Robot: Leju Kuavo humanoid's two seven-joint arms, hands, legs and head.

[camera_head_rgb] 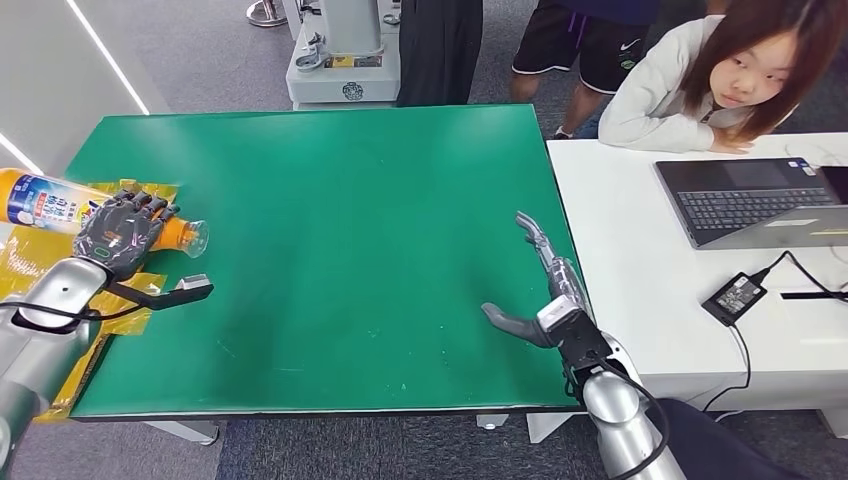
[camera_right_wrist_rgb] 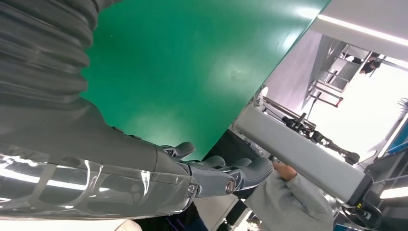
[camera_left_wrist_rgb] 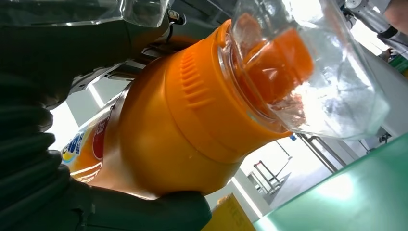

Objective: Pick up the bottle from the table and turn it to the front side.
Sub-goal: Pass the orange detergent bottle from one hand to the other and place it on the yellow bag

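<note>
Orange plastic bottle with clear cap [camera_head_rgb: 60, 207] is gripped sideways by the left hand [camera_head_rgb: 122, 232] at the green table's [camera_head_rgb: 340, 250] left edge, apparently lifted, while the right hand [camera_head_rgb: 540, 290] is held spread and empty.

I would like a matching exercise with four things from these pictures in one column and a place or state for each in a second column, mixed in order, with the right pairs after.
Things:
1. bottle
2. right hand
3. laptop
4. power adapter

Places or states:
a. open, over the green table near its right edge
b. on the white desk, lid up
c. held on its side by the left hand
d. on the white desk, with a black cable

Pairs: 1-c, 2-a, 3-b, 4-d
</note>
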